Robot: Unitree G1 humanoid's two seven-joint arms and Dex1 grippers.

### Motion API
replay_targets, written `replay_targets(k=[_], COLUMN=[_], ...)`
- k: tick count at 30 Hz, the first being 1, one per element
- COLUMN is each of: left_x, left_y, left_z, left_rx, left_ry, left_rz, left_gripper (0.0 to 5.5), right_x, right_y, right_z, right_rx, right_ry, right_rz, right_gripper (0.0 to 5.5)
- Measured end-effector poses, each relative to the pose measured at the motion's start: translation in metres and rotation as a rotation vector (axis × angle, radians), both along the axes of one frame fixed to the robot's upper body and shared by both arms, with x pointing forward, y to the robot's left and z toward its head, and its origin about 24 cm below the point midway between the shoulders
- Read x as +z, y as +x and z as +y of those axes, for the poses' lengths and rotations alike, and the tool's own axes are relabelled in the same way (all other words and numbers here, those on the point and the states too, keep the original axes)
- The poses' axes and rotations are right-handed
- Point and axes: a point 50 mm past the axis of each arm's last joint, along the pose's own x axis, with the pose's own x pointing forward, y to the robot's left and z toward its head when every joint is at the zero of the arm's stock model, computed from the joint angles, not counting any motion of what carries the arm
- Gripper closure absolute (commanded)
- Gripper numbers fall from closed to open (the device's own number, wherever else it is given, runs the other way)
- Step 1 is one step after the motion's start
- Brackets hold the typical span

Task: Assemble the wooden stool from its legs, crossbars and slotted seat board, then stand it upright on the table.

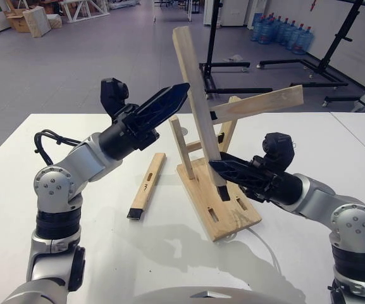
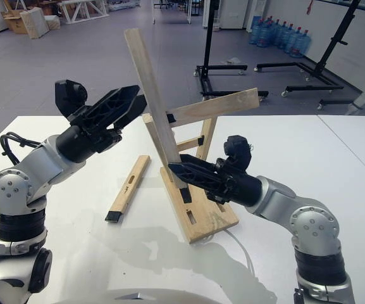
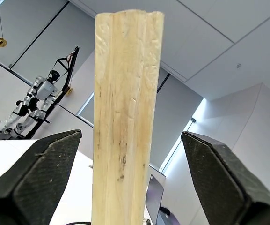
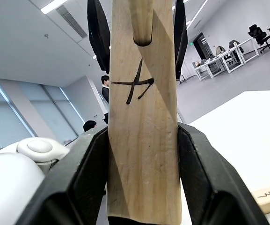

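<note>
Left eye view, seat board: the seat board (image 1: 223, 212) lies flat on the table (image 1: 97, 274). Two upright legs (image 1: 181, 147) stand in it, and a tilted crossbar (image 1: 261, 103) spans them.
Left eye view, long leg: your right gripper (image 1: 220, 166) clamps the long leg (image 1: 191, 82) low down. The leg's dark foot hangs in the air above the board, and its top leans toward your left.
Left eye view, loose leg: the loose leg (image 1: 147, 185) lies flat on the table, apart from the board on your left.
Right eye view, left gripper: your left gripper (image 2: 128, 100) hovers at the long leg's mid-length.
Left wrist view, fingers: the fingers (image 3: 36, 173) are spread wide. The leg stands between them with a gap on each side.
Right wrist view, fingers: the fingers (image 4: 85, 178) press on both faces of the leg and hold it firmly.
Step in hand: you look to be seating the third leg in its slot.
Next move: close the left gripper on the upper leg and swing it upright. Then press the foot into the slot without knocking the crossbar.
</note>
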Motion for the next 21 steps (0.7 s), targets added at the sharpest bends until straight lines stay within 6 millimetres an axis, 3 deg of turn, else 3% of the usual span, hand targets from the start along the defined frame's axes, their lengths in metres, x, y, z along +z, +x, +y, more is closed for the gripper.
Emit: replay_targets(k=[7,14,21], left_x=[-0.006,-0.001,0.002], left_y=[-0.009,0.0,-0.002], left_z=[-0.008,0.0,0.004], left_rx=[-0.084,-0.078,-0.101], left_ry=[0.104,0.081,0.078], left_rz=[-0.018,0.028,0.038], left_gripper=[1.57,1.57,1.57], right_x=[-0.003,-0.01,-0.01], right_y=[-0.006,-0.011,-0.011], right_z=[0.007,0.009,0.01], right_rx=[0.048,0.061,0.062], right_ry=[-0.023,-0.051,-0.051], right_rz=[-0.019,-0.008,-0.009], right_gripper=[3.46,3.46,3.46])
